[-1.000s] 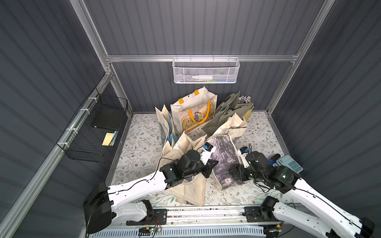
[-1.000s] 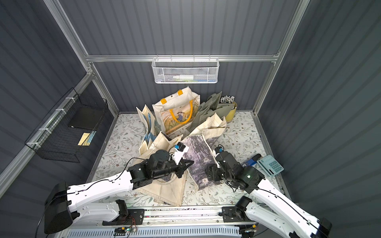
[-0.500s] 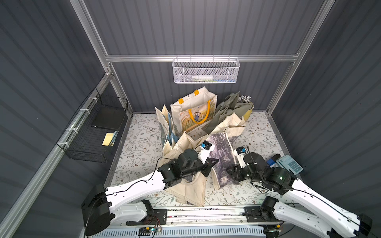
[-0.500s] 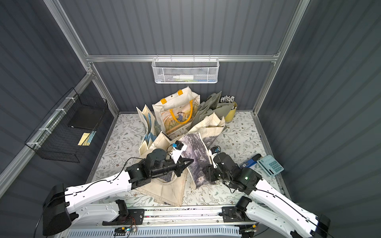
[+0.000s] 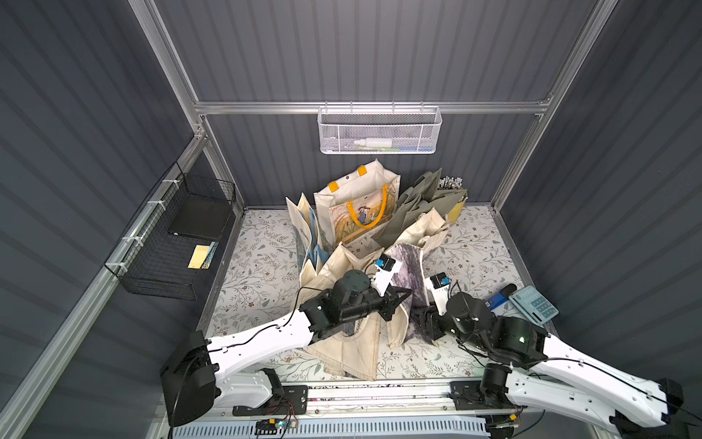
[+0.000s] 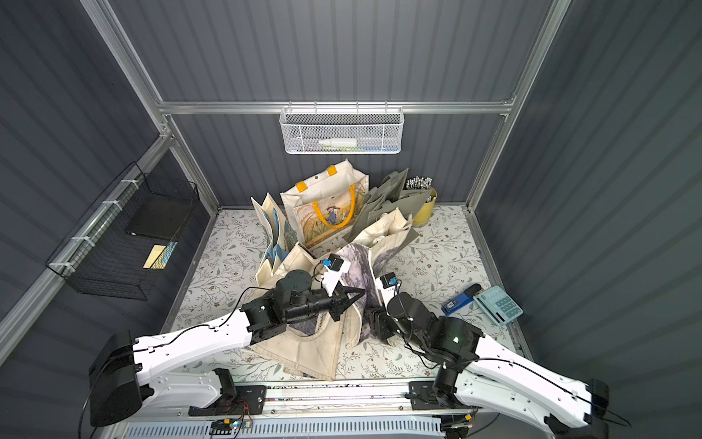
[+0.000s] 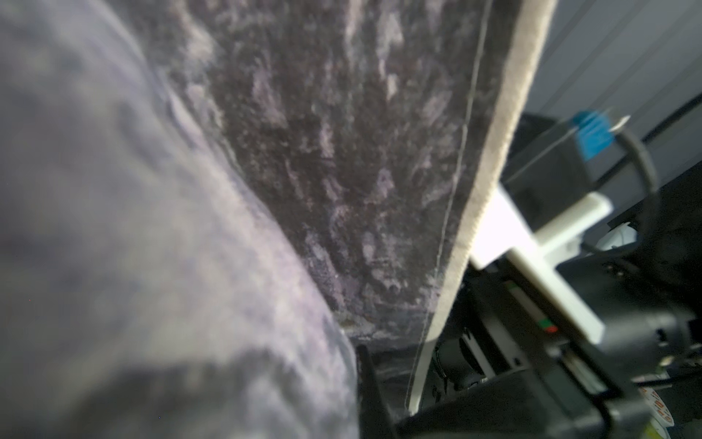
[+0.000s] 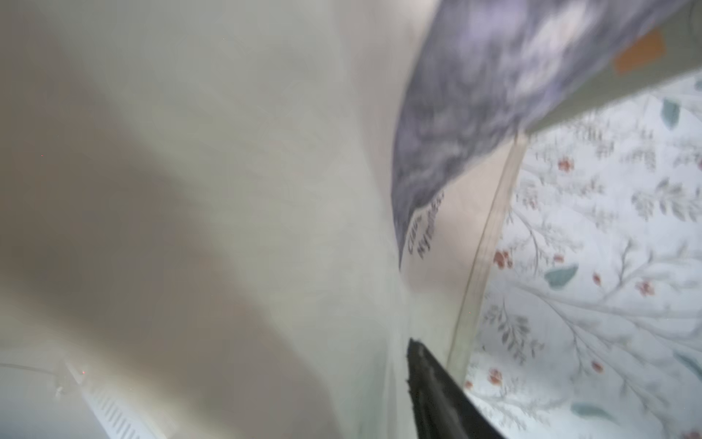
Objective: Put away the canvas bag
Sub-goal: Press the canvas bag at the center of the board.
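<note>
Enclosed by dark grey ribbed wall panels [image 5: 361,49], braced with silver aluminium frame bars [image 5: 266,107]. At twelve o'clock, hung high, a white wire-mesh basket [image 5: 380,125]. At nine o'clock, a black wire basket [image 5: 152,262]. Below, a pale floral-printed floor mat [image 5: 262,262].

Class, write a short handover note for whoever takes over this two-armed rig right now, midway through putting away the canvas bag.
Left pincer: shut, apparently on the edge of the grey-printed canvas bag, which stands upright.
Right pincer: low against the bag's bottom; open or shut cannot be told.
Other bags: cream bag flat under the left arm; yellow-handled bag and others standing at the back.
Done: bag gripped and upright.
Left: carry it to its place, probably among the standing bags, and release.
</note>
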Tool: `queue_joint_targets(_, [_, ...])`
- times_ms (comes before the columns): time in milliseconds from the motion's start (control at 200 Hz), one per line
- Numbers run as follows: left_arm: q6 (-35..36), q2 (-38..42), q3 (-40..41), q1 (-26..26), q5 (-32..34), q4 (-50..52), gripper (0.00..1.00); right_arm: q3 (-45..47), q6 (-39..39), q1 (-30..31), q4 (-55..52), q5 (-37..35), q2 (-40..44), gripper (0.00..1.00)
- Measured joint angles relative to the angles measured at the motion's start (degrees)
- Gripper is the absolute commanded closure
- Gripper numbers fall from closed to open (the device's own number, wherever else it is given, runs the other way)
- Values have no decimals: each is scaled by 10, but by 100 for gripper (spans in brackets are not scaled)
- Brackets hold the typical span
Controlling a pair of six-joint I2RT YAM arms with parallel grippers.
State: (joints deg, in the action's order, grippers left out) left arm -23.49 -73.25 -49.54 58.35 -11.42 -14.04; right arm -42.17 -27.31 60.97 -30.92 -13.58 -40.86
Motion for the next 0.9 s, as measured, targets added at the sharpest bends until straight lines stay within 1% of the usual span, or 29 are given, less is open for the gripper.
queue_joint_targets(115, [-3, -6, -1, 0, -2, 0, 100, 22, 10, 2, 40, 14, 19, 30])
queue_joint_targets(350, [-7, -16, -1, 0, -2, 0, 100, 33, 21, 5, 82, 61, -17, 26])
queue_joint_targets(375, [-8, -17, -2, 0, -2, 0, 100, 33, 21, 5, 83, 62, -16, 22])
queue_joint_targets(415, [-10, -17, -3, 0, -2, -1, 100, 34, 21, 5, 86, 62, -14, 5])
queue_joint_targets(430, [-12, -18, -4, 0, -2, -1, 100, 34, 17, 5, 86, 59, -13, 2])
queue_joint_targets(505, [-19, -22, -10, 0, -2, -4, 100, 32, 19, 9, 85, 47, -18, 2])
queue_joint_targets(555, [-24, -29, -17, 0, -3, -7, 100, 25, 19, 13, 78, 30, -28, 4])
queue_joint_targets(625, [-35, -40, -25, 0, -7, -17, 100, 11, 16, 24, 67, 0, -47, 12])
queue_joint_targets(705, [-44, -51, -33, -2, -16, -20, 100, 3, 10, 41, 58, -40, -68, 27])
queue_joint_targets(745, [-47, -54, -34, -3, -21, -19, 100, 3, 2, 49, 55, -60, -72, 39])
queue_joint_targets(755, [-47, -54, -34, -3, -22, -19, 100, 3, 3, 50, 53, -64, -73, 43])
queue_joint_targets(765, [-47, -54, -34, -3, -23, -19, 100, 3, 7, 52, 52, -68, -73, 45])
queue_joint_targets(790, [-49, -54, -35, -3, -26, -19, 100, 3, 2, 57, 49, -79, -72, 57])
queue_joint_targets(795, [-49, -54, -35, -3, -26, -19, 100, 3, 4, 58, 48, -82, -72, 57])
queue_joint_targets(835, [-49, -54, -36, -3, -32, -19, 100, 3, 2, 63, 43, -98, -68, 71])
queue_joint_targets(880, [-49, -56, -41, -3, -37, -21, 100, 3, -2, 69, 47, -105, -61, 80])
queue_joint_targets(901, [-49, -58, -44, -3, -42, -22, 100, 3, 2, 73, 48, -109, -57, 82])
